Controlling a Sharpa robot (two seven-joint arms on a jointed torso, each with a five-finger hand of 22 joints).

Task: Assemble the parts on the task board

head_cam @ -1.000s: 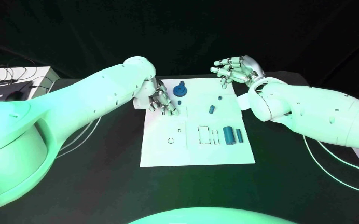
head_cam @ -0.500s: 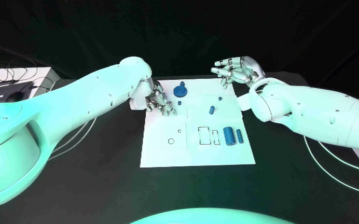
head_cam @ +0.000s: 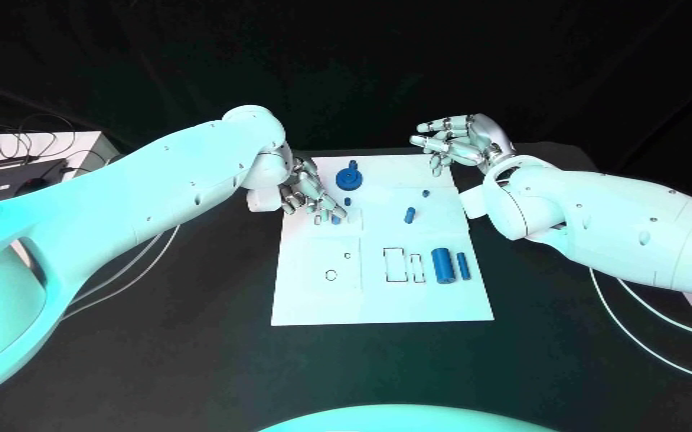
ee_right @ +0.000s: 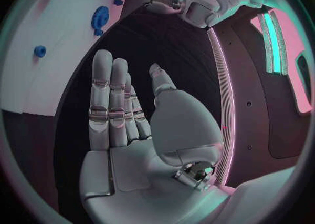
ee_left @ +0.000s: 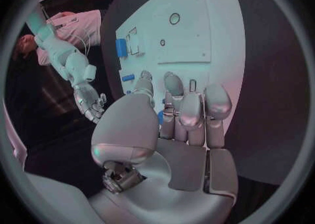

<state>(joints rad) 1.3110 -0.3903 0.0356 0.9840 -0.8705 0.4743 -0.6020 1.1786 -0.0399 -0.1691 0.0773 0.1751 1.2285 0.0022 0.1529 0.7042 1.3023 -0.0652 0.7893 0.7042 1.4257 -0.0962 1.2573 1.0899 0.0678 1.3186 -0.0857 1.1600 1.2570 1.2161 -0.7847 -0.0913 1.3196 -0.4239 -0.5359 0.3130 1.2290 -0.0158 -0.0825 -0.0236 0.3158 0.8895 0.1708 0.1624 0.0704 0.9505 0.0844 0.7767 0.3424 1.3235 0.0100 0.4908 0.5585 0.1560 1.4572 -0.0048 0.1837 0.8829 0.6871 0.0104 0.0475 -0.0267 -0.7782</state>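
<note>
**Hovering over the board's far-left corner**

Reaching in from my left, my left robot hand [head_cam: 313, 192] sits over the far-left corner of the task board [head_cam: 378, 297], fingers curled and close together, palm down, holding nothing that I can make out. A small blue part [head_cam: 336, 219] lies right at its fingertips; I cannot tell whether they touch it. Just beside that hand lies the blue gear-shaped part [head_cam: 349, 176], flat on the board. My right robot hand [head_cam: 459, 139] hangs above the far-right corner of the board, fingers straight and apart, empty. Near the board's middle lies a short blue peg [head_cam: 410, 214], with a smaller blue piece [head_cam: 427, 191] beyond it. Toward the right edge two blue cylinders [head_cam: 451, 264] lie side by side, next to rectangular outlines. The board rests flat on the black worktop [head_cam: 188, 352].
</note>
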